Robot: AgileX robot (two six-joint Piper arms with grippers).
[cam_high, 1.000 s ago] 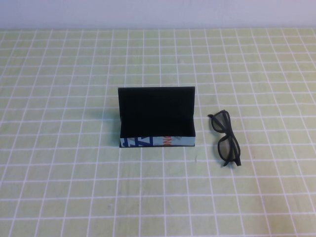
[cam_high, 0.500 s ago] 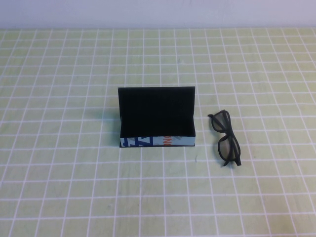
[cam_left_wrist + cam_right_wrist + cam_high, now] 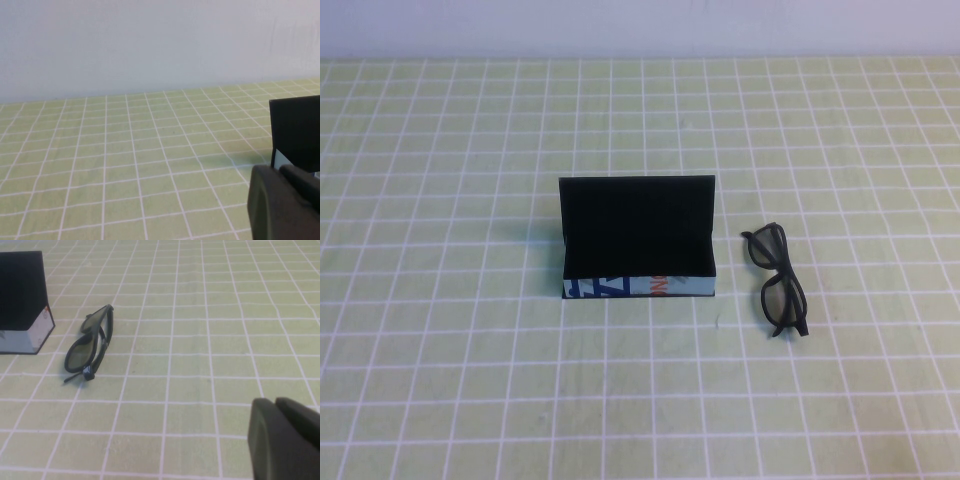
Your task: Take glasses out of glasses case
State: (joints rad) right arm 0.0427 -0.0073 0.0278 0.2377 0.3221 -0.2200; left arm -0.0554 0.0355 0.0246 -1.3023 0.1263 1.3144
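Two task objects lie on the green gridded tablecloth (image 3: 440, 380), described from left to right. Left: the left gripper (image 3: 287, 202), absent from the high view, appears only in its wrist view as a dark bulk held low over the cloth, well left of the case; it is clenched. Centre: the glasses case (image 3: 638, 240) stands with its lid raised near upright and its pale blue lettered front toward the robot; its interior looks empty. Right: the glasses (image 3: 778, 281) rest folded on the cloth just beside the case's right end, apart from it, so the removal appears complete. Far right: the right gripper (image 3: 285, 440), likewise out of the high view, sits low over the cloth, well apart from the glasses; it is also clenched. Risk, as judged: any further sweep by either arm could topple the upright lid or nudge the glasses across the cloth.
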